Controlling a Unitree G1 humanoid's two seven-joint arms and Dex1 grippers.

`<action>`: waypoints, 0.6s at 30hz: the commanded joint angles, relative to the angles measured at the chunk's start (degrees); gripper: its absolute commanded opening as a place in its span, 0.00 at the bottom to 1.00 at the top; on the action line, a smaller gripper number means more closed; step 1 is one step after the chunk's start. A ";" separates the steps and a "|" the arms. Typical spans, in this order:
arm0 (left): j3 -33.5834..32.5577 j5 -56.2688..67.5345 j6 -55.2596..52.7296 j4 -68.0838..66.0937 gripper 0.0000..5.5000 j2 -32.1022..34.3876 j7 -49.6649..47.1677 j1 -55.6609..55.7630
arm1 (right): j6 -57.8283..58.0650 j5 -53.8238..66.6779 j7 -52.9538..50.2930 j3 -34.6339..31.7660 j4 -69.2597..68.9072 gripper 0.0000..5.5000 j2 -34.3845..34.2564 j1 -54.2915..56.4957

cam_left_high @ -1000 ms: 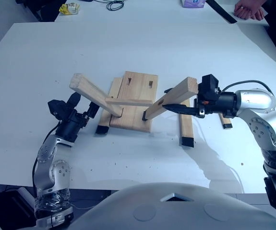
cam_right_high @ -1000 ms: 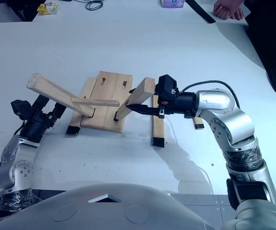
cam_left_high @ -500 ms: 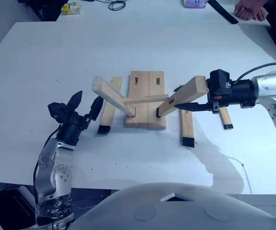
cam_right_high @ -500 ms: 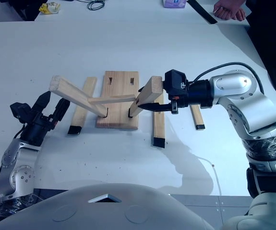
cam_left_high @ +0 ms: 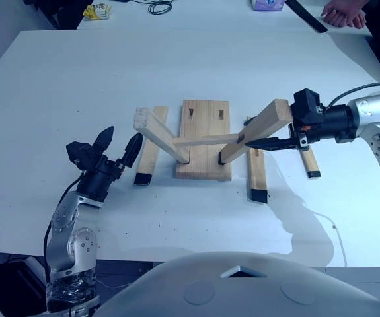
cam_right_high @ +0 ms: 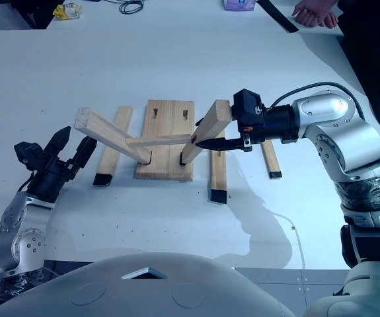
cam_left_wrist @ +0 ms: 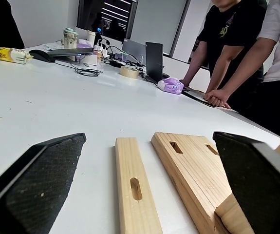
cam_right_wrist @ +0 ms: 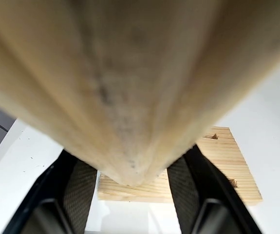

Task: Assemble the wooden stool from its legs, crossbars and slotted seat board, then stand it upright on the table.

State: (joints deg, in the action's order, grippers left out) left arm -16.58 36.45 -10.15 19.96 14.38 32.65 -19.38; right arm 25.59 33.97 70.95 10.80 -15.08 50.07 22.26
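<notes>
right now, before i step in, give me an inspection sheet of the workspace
surface: white table, dark specks near the front
job's things: seat board flat; left leg and right leg slotted into its near end, crossbar between them; left loose leg, right loose leg and short bar lie beside it
clutter: yellow packet, purple pack, black strap at far edge
grippers: right gripper shut on right leg; left gripper open, fingers off the wood
cables: black cable at far edge
surroundings: person's hands on far right corner

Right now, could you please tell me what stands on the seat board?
Two tilted legs, joined by a crossbar, stand on the seat board's near end; the right end effector grips the right leg. Two far slots are bare; the feet hide any near slots.
</notes>
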 commanded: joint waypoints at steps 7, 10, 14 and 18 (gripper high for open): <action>0.57 1.60 -2.04 0.29 0.88 3.22 1.95 3.02 | 4.50 -3.07 5.16 7.18 3.78 0.37 1.25 -4.14; 0.60 1.50 -2.02 -0.24 0.88 3.36 2.16 3.70 | 4.23 -3.30 6.77 7.97 5.82 0.37 0.92 -3.06; 0.98 1.46 -1.83 -0.13 0.88 3.32 2.16 4.26 | 2.97 -4.82 8.30 9.25 8.84 0.37 0.19 -1.30; 1.29 1.62 -1.82 0.52 0.88 3.33 1.96 5.38 | 1.38 -6.05 9.20 10.54 10.73 0.37 -0.23 0.00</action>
State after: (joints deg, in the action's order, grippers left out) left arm -15.77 37.76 -11.68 19.93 17.32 34.27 -14.97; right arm 24.42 34.60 76.59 13.74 -7.45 49.30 26.94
